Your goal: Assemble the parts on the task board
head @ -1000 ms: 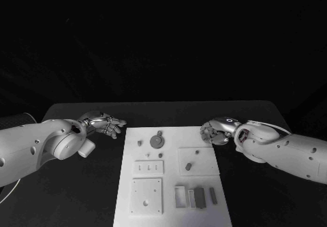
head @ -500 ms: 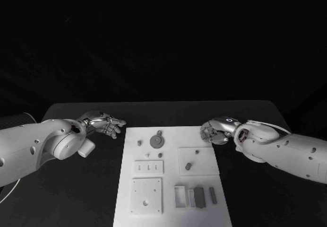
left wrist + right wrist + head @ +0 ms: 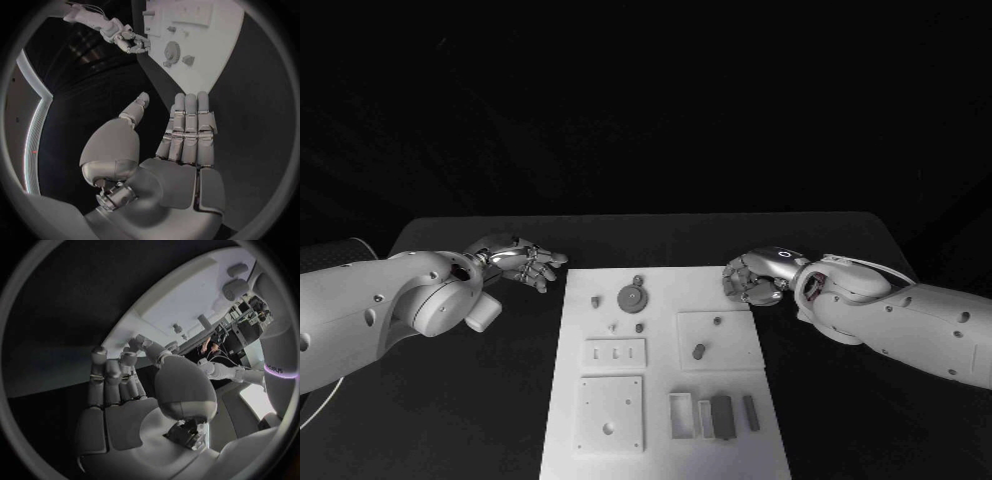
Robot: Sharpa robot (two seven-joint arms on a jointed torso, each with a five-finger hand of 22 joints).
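Awaiting start | task board (image 3: 661,400) mid-table, parts (image 3: 633,297) lying loose on it, none visibly assembled | left hand (image 3: 516,264) beside board's far-left corner, fingers straight, empty | right hand (image 3: 759,280) at far-right edge, fingers curled, holding nothing

head looks down; wrists share task board (image 3: 668,370).

- We see two white arms, the left arm (image 3: 387,305) and the right arm (image 3: 913,320), with rounded shells dotted with small dark screw holes.
- Our left hand (image 3: 178,145) and right hand (image 3: 134,400) are silver, jointed metal.
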